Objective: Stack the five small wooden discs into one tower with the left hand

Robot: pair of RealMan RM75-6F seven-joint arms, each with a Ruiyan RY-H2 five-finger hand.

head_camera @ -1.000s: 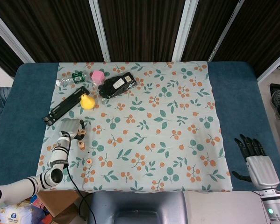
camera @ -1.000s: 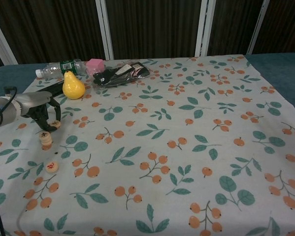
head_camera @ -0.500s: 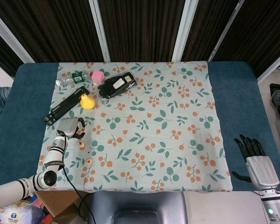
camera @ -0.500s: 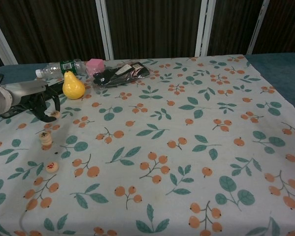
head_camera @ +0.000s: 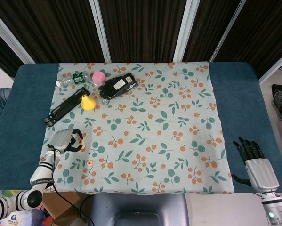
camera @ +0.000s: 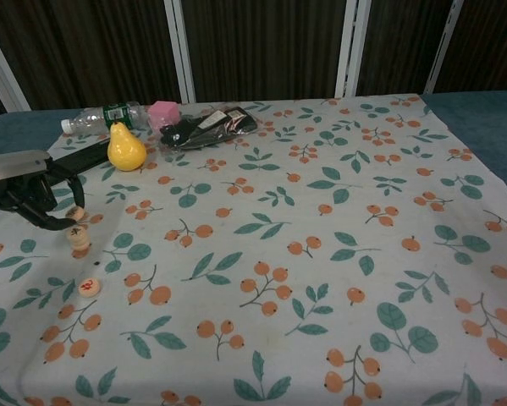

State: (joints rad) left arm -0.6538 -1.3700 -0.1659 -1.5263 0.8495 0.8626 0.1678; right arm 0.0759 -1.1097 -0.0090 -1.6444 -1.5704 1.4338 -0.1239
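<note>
Chest view: flowered cloth [camera: 321,254] covers table. Left hand [camera: 29,196] at cloth's left edge, fingers curled, pinching wooden disc [camera: 74,213] above short disc stack [camera: 80,240]. Right hand [head_camera: 254,162] off cloth's right side, fingers spread, holding nothing. Yellow pear [camera: 126,148] behind stack. Loose disc [camera: 89,287] just in front of stack.

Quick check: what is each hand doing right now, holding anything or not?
Left hand: holding a small wooden disc at its fingertips, just above the short stack.
Right hand: open, holding nothing.
</note>
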